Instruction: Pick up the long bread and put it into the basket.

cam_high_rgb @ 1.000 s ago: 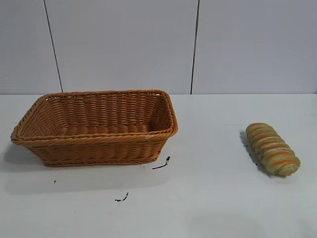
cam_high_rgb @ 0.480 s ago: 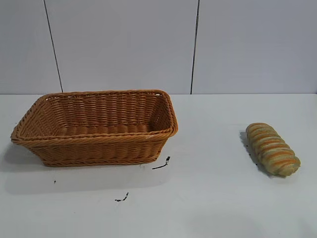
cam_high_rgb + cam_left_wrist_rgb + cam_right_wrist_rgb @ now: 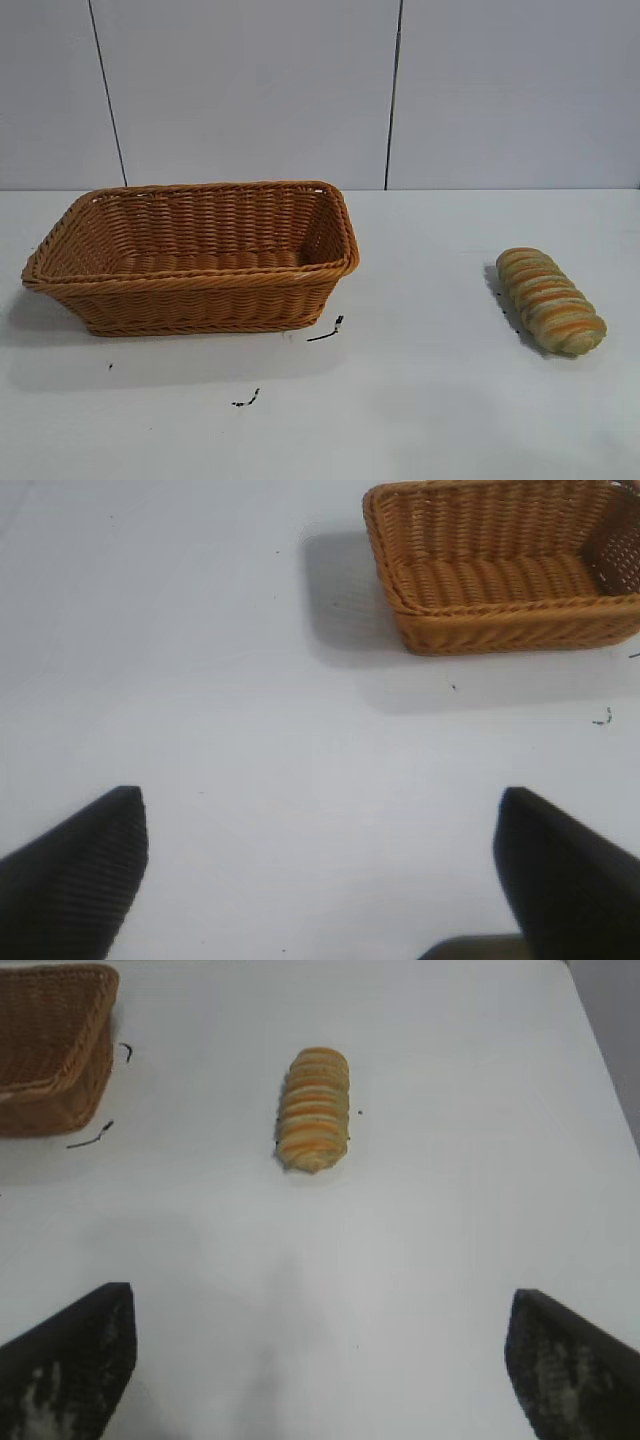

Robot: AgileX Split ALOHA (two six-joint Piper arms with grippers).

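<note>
The long bread (image 3: 550, 300), a tan loaf with orange-brown stripes, lies on the white table at the right; it also shows in the right wrist view (image 3: 314, 1108). The wicker basket (image 3: 190, 285) stands at the left, empty, and shows in the left wrist view (image 3: 505, 630) and at the edge of the right wrist view (image 3: 52, 1090). Neither arm shows in the exterior view. My left gripper (image 3: 322, 870) is open and empty over bare table, well short of the basket. My right gripper (image 3: 322, 1360) is open and empty, well short of the bread.
Small black marks (image 3: 326, 331) lie on the table in front of the basket's right corner, with another (image 3: 246, 399) nearer the front. A grey panelled wall stands behind the table. The table's right edge shows in the right wrist view (image 3: 600, 1050).
</note>
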